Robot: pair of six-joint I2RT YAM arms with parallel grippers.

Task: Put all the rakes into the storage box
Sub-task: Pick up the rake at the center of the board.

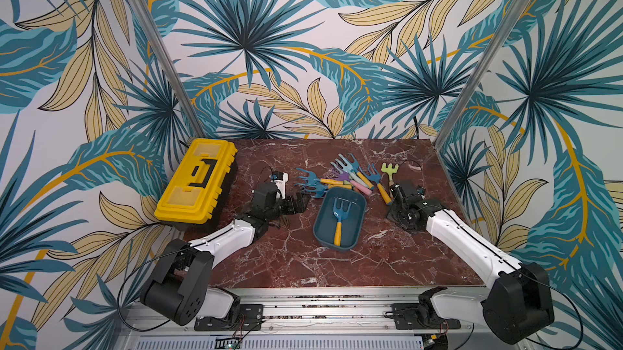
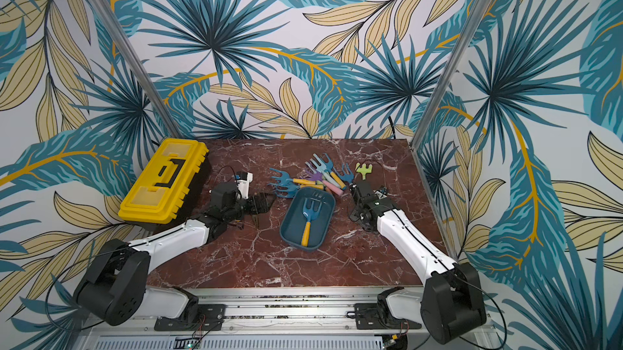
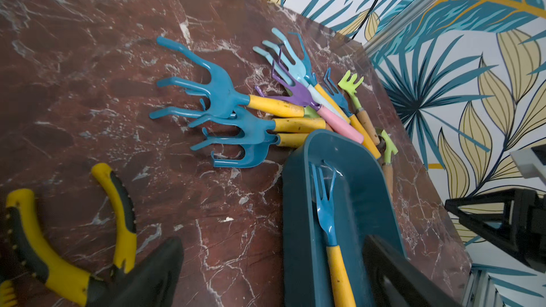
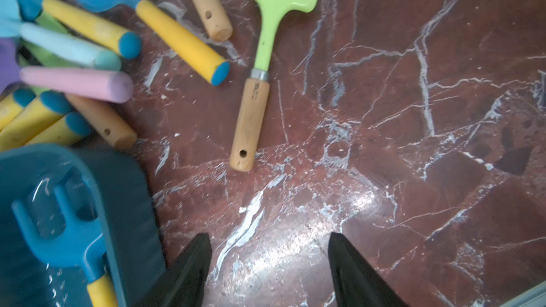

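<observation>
Right end effector [image 4: 269, 237] hovers low over bare counter [image 4: 413, 143], fingers [image 4: 189, 270] parted at a middling gap, nothing between them. Just ahead lies a green rake [image 4: 260, 83] with a wooden handle, probably the next pick. The storage box [image 1: 354, 220], one blue rake [image 1: 338, 220] already inside, sits just beside the end effector toward the left arm. Left end effector [image 1: 300, 204] stands wide and empty across the box. Risks: the round handle rolling off as the fingers close, a neighbouring yellow handle [image 4: 183, 42] getting snagged, or the head catching the rim and shoving the box.
</observation>
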